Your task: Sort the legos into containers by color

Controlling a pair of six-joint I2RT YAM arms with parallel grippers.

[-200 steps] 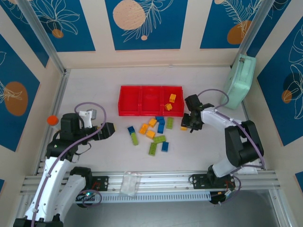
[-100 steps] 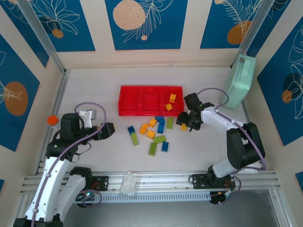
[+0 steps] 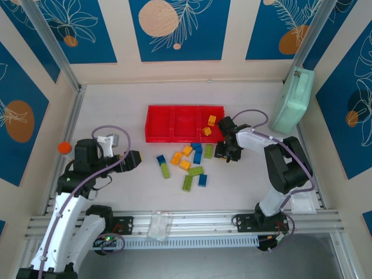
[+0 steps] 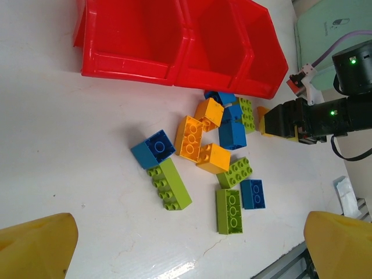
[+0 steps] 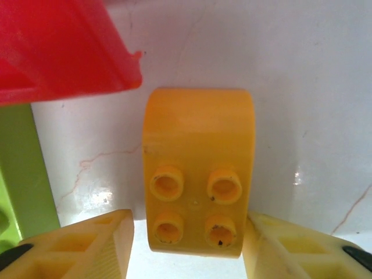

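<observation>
The containers, three joined red bins (image 3: pixel 174 138) (image 4: pixel 133 64), stand at mid-table; two yellow-orange legos (image 3: pixel 210 125) lie in the right bin. Loose blue, lime green and yellow-orange legos (image 3: pixel 189 161) (image 4: pixel 203 154) are scattered in front of the bins. My right gripper (image 3: pixel 225 152) (image 5: pixel 187 232) is low at the right bin's front corner, astride a yellow-orange brick (image 5: pixel 197 151) (image 4: pixel 263 123). One finger touches the brick and a thin gap shows at the other. My left gripper (image 3: pixel 135 158) (image 4: pixel 187 256) hovers left of the pile, open, with nothing between its fingers.
A mint-green case (image 3: pixel 292 99) leans on the right wall. A small orange-capped bottle (image 3: pixel 64 147) lies by the left wall. A clear packet (image 3: pixel 158 225) rests on the near rail. A lime green brick (image 5: pixel 23 168) lies just left of my right gripper.
My right gripper has slid left from beside the yellow-orange brick to astride it; its jaws widened, then narrowed. The left arm has not moved.
</observation>
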